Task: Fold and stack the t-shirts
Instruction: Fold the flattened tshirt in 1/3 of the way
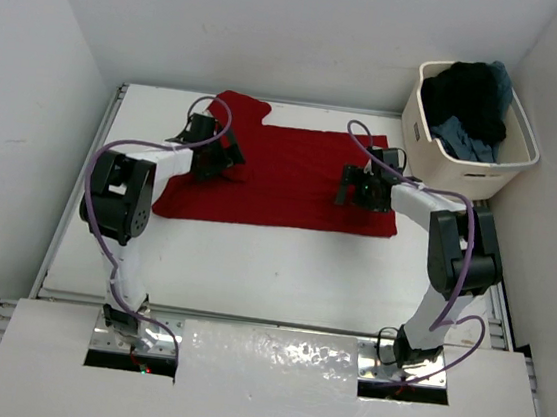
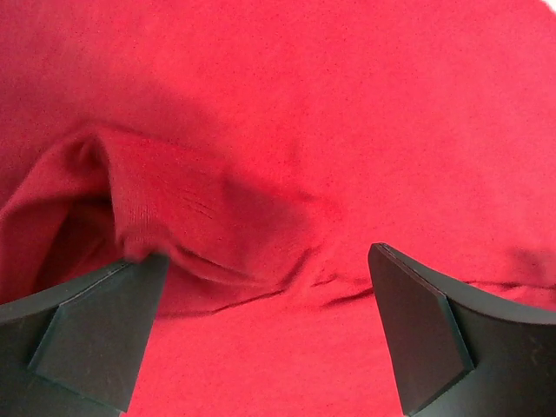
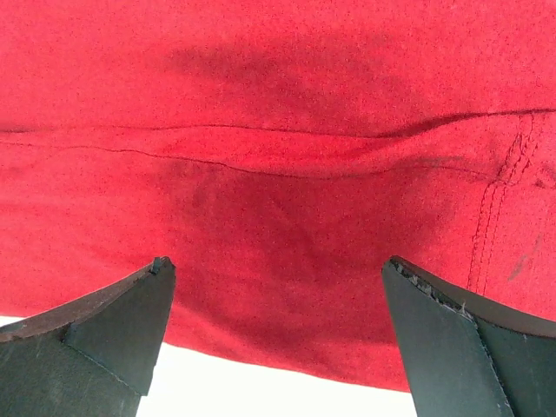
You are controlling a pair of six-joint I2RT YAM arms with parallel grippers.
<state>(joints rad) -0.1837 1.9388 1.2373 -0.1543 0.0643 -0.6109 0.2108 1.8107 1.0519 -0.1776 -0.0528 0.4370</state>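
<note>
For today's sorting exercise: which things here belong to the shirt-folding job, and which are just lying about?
Job: red cloth t-shirt spread flat; black cloth shirt; blue-grey cloth shirt.
Lying about: cream plastic tub holding those two; white table.

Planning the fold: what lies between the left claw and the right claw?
Only the red t-shirt, spread flat; nothing else sits between the left claw and right claw, as the top view shows.

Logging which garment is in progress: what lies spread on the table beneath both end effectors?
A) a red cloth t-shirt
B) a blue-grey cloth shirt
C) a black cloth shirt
A: the red cloth t-shirt fills both wrist views; the dark shirts sit in the cream plastic tub.
</note>
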